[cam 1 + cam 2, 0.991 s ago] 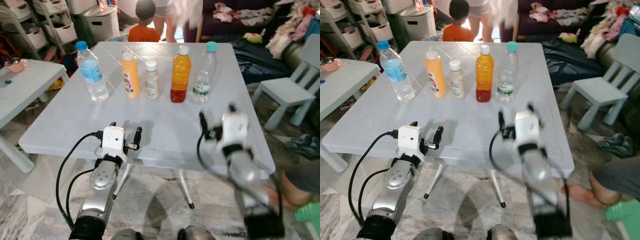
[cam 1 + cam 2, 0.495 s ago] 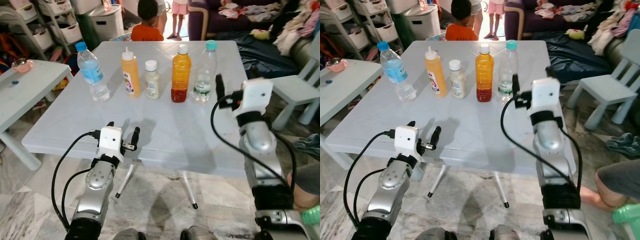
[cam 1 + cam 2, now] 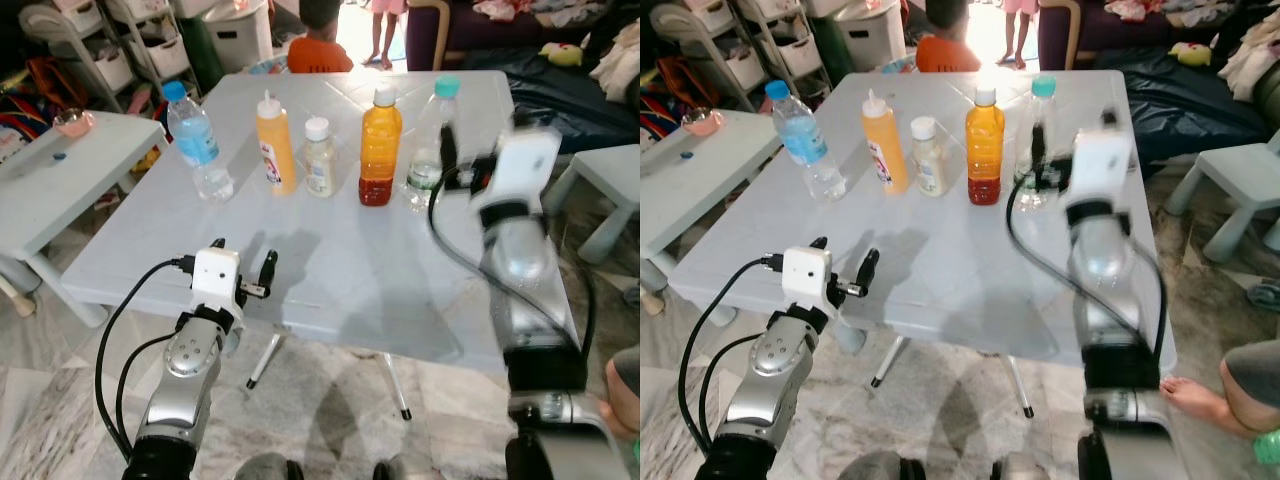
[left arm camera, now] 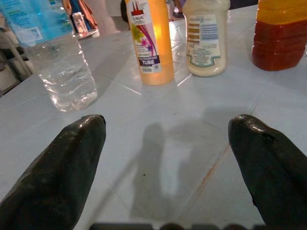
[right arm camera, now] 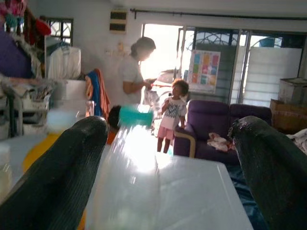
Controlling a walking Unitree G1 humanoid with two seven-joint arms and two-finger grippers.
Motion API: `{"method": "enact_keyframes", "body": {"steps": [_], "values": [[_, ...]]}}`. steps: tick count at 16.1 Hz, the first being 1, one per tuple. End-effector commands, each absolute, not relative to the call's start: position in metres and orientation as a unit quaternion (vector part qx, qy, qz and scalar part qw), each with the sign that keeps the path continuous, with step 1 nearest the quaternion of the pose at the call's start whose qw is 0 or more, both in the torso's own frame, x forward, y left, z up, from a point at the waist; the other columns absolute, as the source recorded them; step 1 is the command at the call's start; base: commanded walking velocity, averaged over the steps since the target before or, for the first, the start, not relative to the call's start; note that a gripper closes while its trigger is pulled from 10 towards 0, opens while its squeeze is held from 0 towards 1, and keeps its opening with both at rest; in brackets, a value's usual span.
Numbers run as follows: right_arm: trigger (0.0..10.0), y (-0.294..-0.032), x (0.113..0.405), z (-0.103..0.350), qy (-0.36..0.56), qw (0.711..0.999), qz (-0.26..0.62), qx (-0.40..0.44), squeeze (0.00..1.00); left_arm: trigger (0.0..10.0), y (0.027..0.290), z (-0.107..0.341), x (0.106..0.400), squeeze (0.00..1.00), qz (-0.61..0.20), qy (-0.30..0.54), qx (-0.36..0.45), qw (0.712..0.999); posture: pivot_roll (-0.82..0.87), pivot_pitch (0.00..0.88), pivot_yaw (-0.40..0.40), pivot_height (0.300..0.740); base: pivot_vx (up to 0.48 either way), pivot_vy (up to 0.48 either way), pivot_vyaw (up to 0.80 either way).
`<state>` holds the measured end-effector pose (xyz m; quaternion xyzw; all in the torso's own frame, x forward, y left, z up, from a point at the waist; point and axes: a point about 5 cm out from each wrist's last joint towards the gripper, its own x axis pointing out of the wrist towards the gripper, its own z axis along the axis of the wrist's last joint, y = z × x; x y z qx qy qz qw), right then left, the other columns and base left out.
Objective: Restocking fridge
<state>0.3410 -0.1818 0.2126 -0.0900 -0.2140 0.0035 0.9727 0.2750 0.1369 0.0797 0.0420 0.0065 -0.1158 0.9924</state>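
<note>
Five bottles stand in a row on the pale grey table: a blue-capped water bottle, a yellow squeeze bottle, a small cream bottle, an orange juice bottle and a clear teal-capped bottle. My right gripper is raised at the teal-capped bottle, open; in the right wrist view that bottle stands blurred between the fingers. Near the table's front edge my left gripper hovers open, with nothing between its fingers.
A smaller table with a pink bowl stands to the left. A child in an orange shirt sits beyond the far edge. A light blue chair is on the right, and a person's foot at lower right.
My right arm has risen from the table's front edge and reached forward to the teal-capped bottle. The left arm has stayed put. The camera has shifted slightly.
</note>
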Motion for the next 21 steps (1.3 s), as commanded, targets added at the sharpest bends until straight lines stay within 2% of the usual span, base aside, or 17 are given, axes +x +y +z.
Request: {"method": "enact_keyframes", "body": {"steps": [1, 10, 16, 21], "values": [[10.0, -0.182, 0.346, 0.215, -0.211, 0.974, 0.002, -0.079, 0.00, 10.0, 0.144, 0.082, 0.274, 0.00, -0.111, 0.008, 0.052, 0.992, -0.01, 0.013, 0.130, 0.740, 0.000, 0.000, 0.00], [10.0, -0.190, 0.387, 0.244, -0.182, 0.979, 0.031, -0.087, 0.00, 10.0, 0.157, 0.082, 0.263, 0.00, -0.107, 0.023, 0.068, 0.992, 0.04, 0.039, 0.136, 0.740, 0.000, 0.000, 0.00], [10.0, -0.173, 0.394, 0.249, -0.188, 0.974, 0.084, -0.098, 0.00, 10.0, 0.158, 0.083, 0.261, 0.00, -0.104, 0.027, 0.071, 0.992, 0.06, 0.039, 0.129, 0.740, 0.000, 0.000, 0.00], [10.0, -0.180, 0.400, 0.242, -0.143, 0.983, 0.086, -0.080, 0.00, 10.0, 0.157, 0.082, 0.259, 0.00, -0.107, 0.031, 0.072, 0.991, 0.06, 0.042, 0.131, 0.740, 0.000, 0.000, 0.00]]}}
